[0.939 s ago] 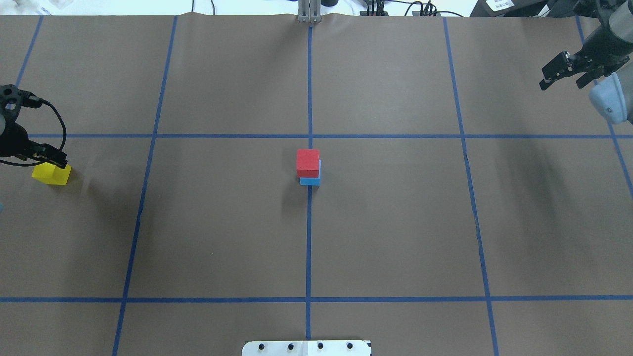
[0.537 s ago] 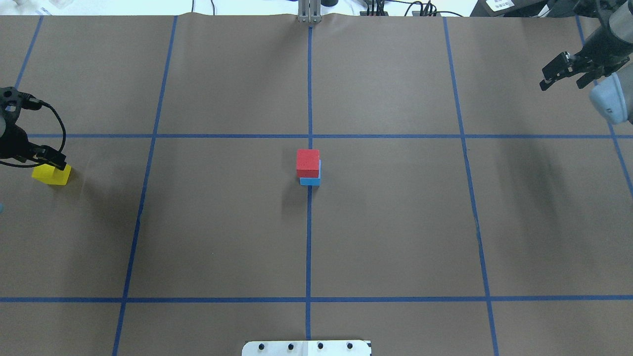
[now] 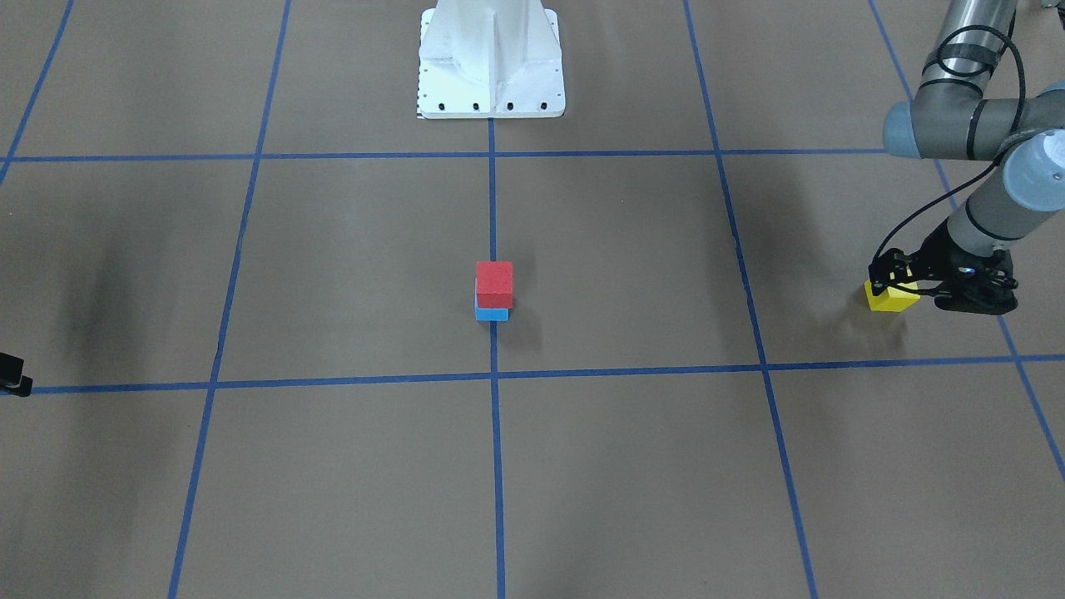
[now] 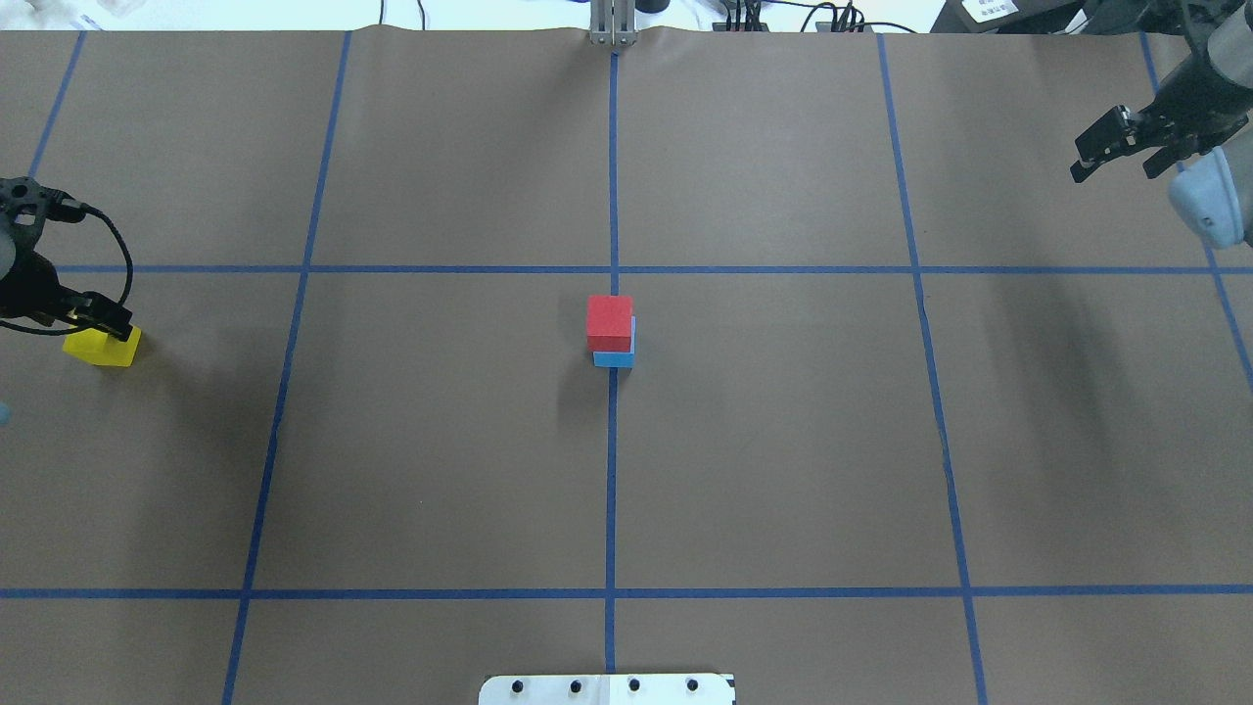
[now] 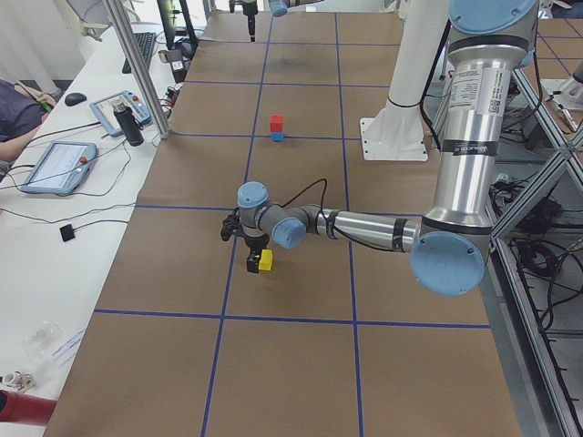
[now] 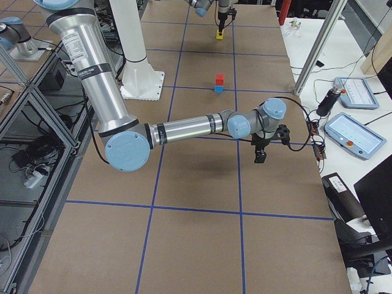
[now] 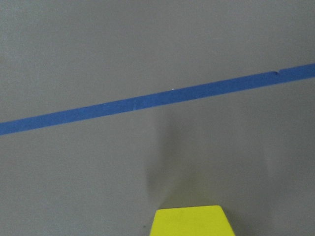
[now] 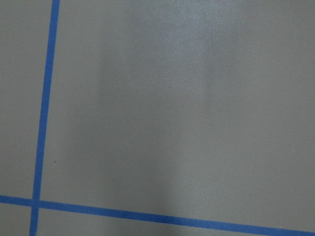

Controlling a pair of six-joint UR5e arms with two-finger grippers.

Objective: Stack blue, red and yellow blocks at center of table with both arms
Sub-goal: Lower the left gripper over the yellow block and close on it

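The red block (image 4: 609,321) sits on the blue block (image 4: 615,358) at the table's center, slightly offset; the stack also shows in the front view (image 3: 494,283). The yellow block (image 4: 101,347) lies on the table at the far left. My left gripper (image 4: 93,315) is low over it, open, with its fingers at the block's top edges; in the front view the gripper (image 3: 894,279) straddles the block (image 3: 890,299). The left wrist view shows only the block's top (image 7: 191,222). My right gripper (image 4: 1118,149) is open and empty, raised at the far right.
Blue tape lines (image 4: 613,441) divide the brown table into a grid. The robot's white base plate (image 4: 607,689) is at the near edge. A metal post (image 4: 613,24) and cables stand at the far edge.
My left gripper has shifted slightly toward the table's near edge and lowered over the yellow block. The block has not moved. The right gripper has not moved.
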